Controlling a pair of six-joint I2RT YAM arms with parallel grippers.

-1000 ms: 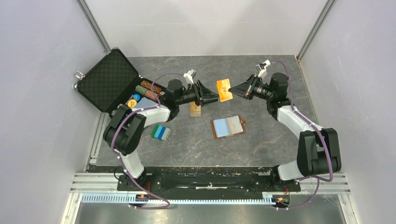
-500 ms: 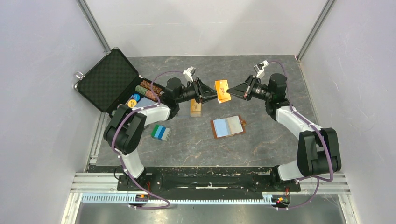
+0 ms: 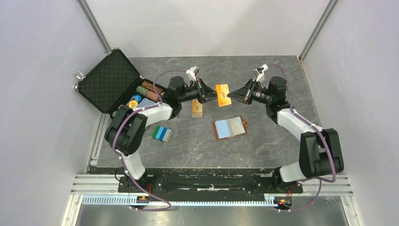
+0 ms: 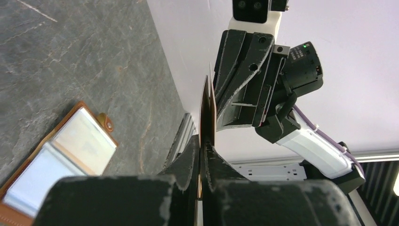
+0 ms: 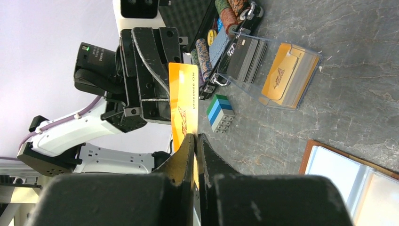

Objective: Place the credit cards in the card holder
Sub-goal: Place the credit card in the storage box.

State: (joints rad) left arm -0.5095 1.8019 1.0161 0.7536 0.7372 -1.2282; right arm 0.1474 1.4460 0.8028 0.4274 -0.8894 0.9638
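Observation:
An orange credit card (image 3: 222, 92) hangs in the air above the table between my two arms. My left gripper (image 3: 210, 96) is shut on its left edge and my right gripper (image 3: 233, 98) is shut on its right edge. In the left wrist view the card (image 4: 207, 110) is edge-on, pinched at my left gripper (image 4: 203, 144). In the right wrist view the card (image 5: 182, 101) rises from my right gripper (image 5: 195, 137). The card holder (image 3: 229, 127) lies open and flat below, pale blue side up. More orange and dark cards (image 5: 270, 70) stand in a clear box.
An open black foam-lined briefcase (image 3: 109, 79) sits at the back left with stacks of poker chips (image 3: 149, 89) in it. A blue-green-white striped block (image 3: 162, 133) lies near the left arm. The clear card box (image 3: 197, 108) stands under the left gripper.
My left gripper closed on the orange card's left edge. The right gripper, still holding the card, shifted slightly left.

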